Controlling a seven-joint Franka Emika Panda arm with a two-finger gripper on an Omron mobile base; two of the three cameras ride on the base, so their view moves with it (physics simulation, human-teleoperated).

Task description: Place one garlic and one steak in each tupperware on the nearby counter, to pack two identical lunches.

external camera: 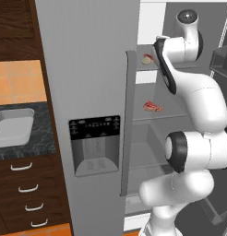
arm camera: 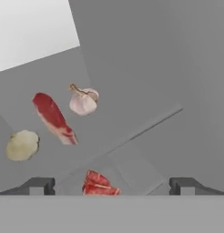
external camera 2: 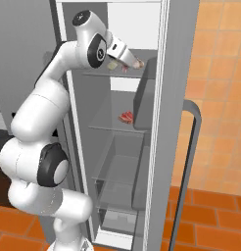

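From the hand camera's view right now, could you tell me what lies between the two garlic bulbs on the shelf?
In the hand view, a steak lies between the white garlic and the yellowish garlic, touching neither.

**Garlic and steaks on the fridge shelves, a sink in the counter**

On the upper shelf lie a white garlic bulb [arm camera: 84,101] with a short stem, a yellowish garlic [arm camera: 22,145] and, between them, a long red steak [arm camera: 53,118] with a pale end. A second steak [external camera: 152,107] lies flat on the shelf below. A pale rounded sink is set into the black speckled counter [external camera: 40,138].
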